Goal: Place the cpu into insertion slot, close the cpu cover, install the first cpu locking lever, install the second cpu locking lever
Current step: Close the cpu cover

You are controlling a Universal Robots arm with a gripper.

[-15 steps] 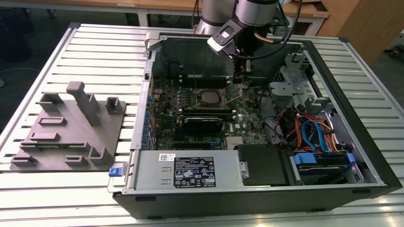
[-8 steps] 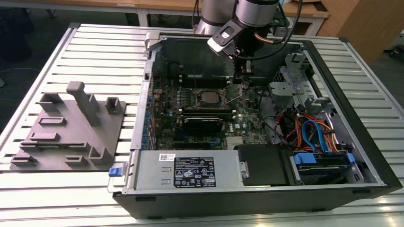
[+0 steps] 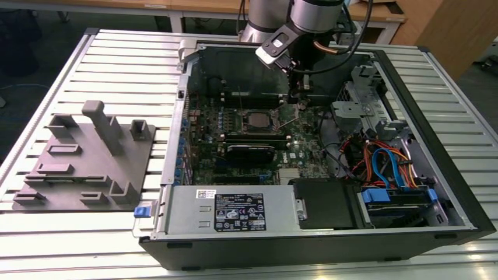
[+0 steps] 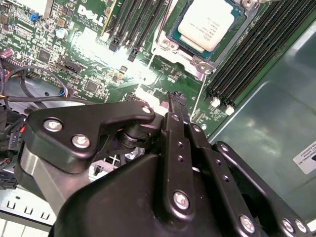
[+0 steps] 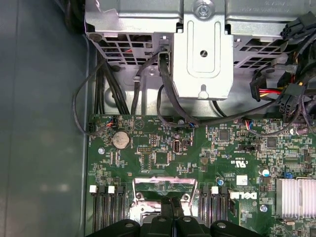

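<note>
- Small flat square cpu with a dull silver-grey metal top point(image 4: 210, 22): it sits flat inside the insertion slot, so I judge the placing step done.
- Square dark insertion slot with a silver metal rim point(image 4: 197, 63): it is on the green circuit board point(image 5: 163, 148), with long narrow black memory slots point(image 4: 252, 54) on two sides.
- Thin square silver metal cpu cover with a large window point(image 4: 165, 45): it stands open on the gripper's side of the slot. The chip lies uncovered, and I judge the cover not yet closed.
- Thin bright wire locking lever point(image 4: 200, 96): it runs out from a corner of the slot toward the fingertips. I cannot tell whether it is latched.
- Black two-finger gripper point(image 4: 177, 98): it hangs low just beside the slot's edge. Its fingers are drawn together with nothing visible between them. I judge this narrow tip suited to pushing the lever.
- Grey moulded fixture tray point(image 3: 86, 157): it is well apart from the slot, outside the black open computer case point(image 3: 311, 254).
</note>
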